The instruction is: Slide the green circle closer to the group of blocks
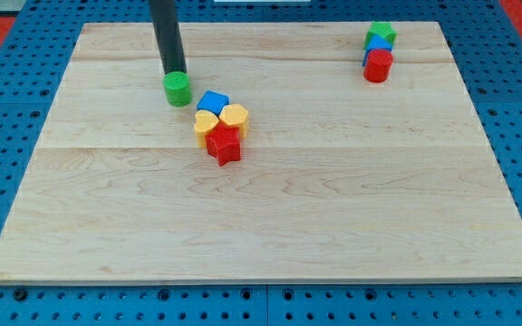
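My tip [174, 71] sat touching the green circle [178, 89] at its 12 o'clock, no hand fitted; mid-push, judged; next shove needed toward 4 o'clock, to the nearby group [220, 126].

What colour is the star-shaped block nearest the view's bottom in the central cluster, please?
Red: the red star, seen in the camera view, the only one.

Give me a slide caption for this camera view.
My tip touches the green circle block from the view's top, beside a blue-yellow-red block cluster.
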